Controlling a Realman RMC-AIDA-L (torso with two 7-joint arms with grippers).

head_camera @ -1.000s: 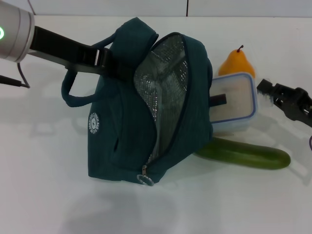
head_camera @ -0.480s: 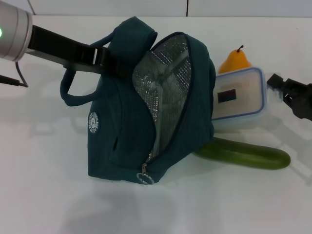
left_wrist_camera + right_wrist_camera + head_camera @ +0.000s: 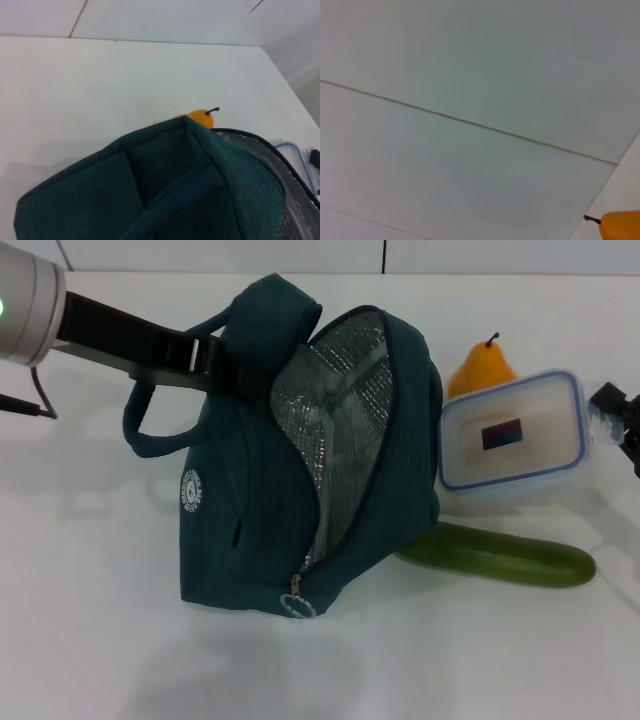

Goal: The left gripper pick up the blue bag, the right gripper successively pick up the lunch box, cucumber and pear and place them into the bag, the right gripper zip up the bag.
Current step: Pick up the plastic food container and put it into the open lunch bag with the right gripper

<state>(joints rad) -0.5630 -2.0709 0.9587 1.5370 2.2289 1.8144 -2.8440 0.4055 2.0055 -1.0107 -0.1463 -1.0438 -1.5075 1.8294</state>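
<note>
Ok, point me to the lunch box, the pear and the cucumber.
lunch box (image 3: 512,432), head view, centre of its clear lid.
pear (image 3: 483,368), head view, its orange body above the box.
cucumber (image 3: 505,556), head view, middle of its green length.

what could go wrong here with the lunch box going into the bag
The lunch box hangs tilted at the right gripper by one end, so it may slip. The blue bag, held at its top by the left gripper, has a narrow slanted opening whose rim the box could catch. The cucumber lies directly underneath.
</note>
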